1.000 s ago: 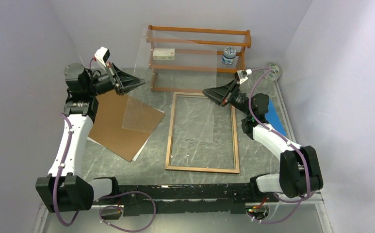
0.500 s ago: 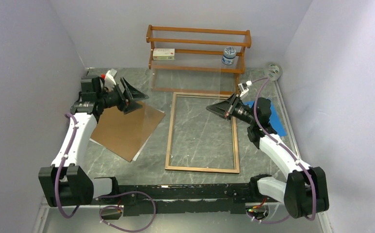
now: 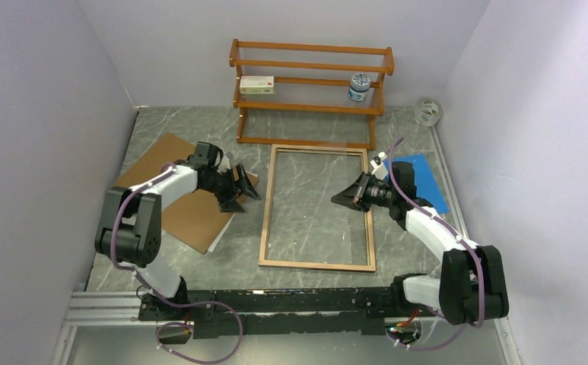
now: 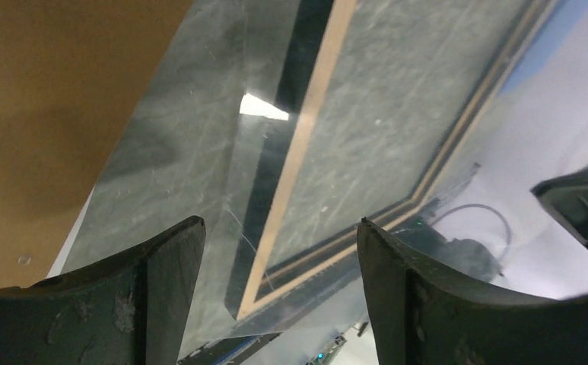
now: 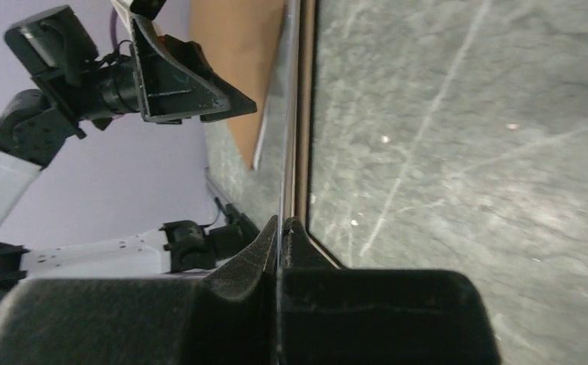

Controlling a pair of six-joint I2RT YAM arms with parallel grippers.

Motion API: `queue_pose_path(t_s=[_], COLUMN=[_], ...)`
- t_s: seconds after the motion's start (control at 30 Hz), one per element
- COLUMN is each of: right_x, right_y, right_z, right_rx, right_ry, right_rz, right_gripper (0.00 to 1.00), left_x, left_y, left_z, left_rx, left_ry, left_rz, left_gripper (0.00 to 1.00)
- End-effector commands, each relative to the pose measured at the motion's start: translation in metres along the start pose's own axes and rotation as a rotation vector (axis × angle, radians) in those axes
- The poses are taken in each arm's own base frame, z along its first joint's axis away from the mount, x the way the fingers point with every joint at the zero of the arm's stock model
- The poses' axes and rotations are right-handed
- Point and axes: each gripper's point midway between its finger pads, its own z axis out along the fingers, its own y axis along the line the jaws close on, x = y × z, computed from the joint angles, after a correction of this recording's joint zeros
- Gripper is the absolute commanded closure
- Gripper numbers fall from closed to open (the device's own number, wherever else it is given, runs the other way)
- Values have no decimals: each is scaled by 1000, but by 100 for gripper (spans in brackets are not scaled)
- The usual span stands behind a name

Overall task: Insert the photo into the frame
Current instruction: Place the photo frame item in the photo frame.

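Top view: frame (image 3: 317, 264) lies flat mid-tabletop, wood side up. Your left gripper (image 3: 245, 194) gapes just off frame's left rail, over brown board (image 3: 173, 209). White photo (image 3: 220, 234) edge peeks from under board. Right gripper (image 3: 338, 201) closed, inside frame's right rail. Box (image 3: 256, 84) print unreadable.
Left wrist: frame beyond spread fingers (image 4: 161, 296).
Right wrist: fingers (image 5: 249, 262) pressed together; whether pinching anything, you can't tell.
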Motion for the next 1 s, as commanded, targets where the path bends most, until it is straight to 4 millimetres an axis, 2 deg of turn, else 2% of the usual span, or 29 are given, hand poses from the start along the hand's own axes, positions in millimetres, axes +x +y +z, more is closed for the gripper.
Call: queue_pose_path(t_s=[0.0, 0.17, 0.47, 0.7, 0.97], right_x=[-16, -25, -27, -37, -45], right_y=[-15, -36, -63, -73, -72], right_z=[-9, -16, -17, -24, -21], right_rx=[81, 177, 250, 297, 277], right_ry=[-44, -86, -74, -102, -99], right_rz=[-98, -153, -146, -188, -265], right_gripper=[100, 100, 100, 100, 100], left_x=[-20, -20, -20, -21, -20], left_y=[-5, 5, 4, 5, 9], left_z=[19, 39, 60, 73, 84], left_rx=[-56, -99, -149, -168, -178], left_ry=[-54, -22, 12, 45, 79], left_rz=[100, 100, 160, 181, 185], left_gripper=[23, 23, 32, 40, 41])
